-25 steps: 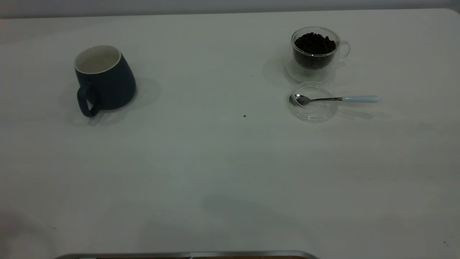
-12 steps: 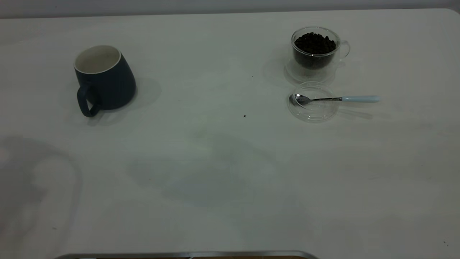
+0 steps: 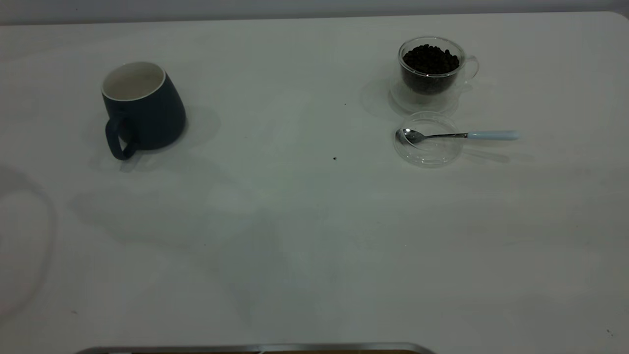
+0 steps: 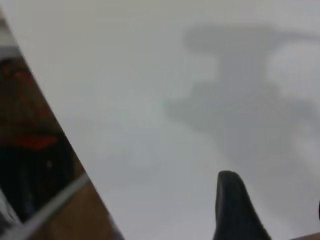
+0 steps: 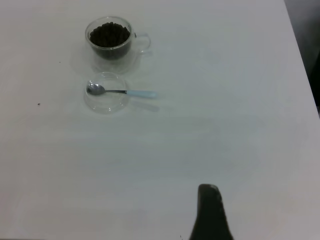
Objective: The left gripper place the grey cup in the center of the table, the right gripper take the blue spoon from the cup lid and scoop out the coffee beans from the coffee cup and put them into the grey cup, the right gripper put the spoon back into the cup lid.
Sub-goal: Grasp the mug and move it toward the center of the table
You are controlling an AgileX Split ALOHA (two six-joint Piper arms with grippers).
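On the wide plain white table (image 3: 304, 236) the dark slate blue-grey ceramic mug — the grey cup (image 3: 142, 110) — stands upright at the left side, well away from the centre, its white inside empty and its loop handle turned toward the near edge. Far over on the right stands the small clear double-walled glass coffee cup (image 3: 432, 71), its clear handle pointing right and a heap of dark brown coffee beans (image 3: 430, 59) reaching close to its rim. Just in front of it, nearly touching its base, lies the shallow round clear cup lid (image 3: 428, 147); the small shiny teaspoon with the pale blue handle, the blue spoon (image 3: 459, 134), rests with its bowl inside the lid and its handle reaching out over the right rim. A tiny dark speck (image 3: 334, 158) lies on the bare tabletop between the mug and the lid. No writing or brand mark can be read on any of these. Neither arm appears in the exterior view. The left gripper (image 4: 235, 210) shows only one black fingertip above the table near its edge, and the right gripper (image 5: 210, 212) likewise only one fingertip, well apart from the lid — whether either is open or closed cannot be told.
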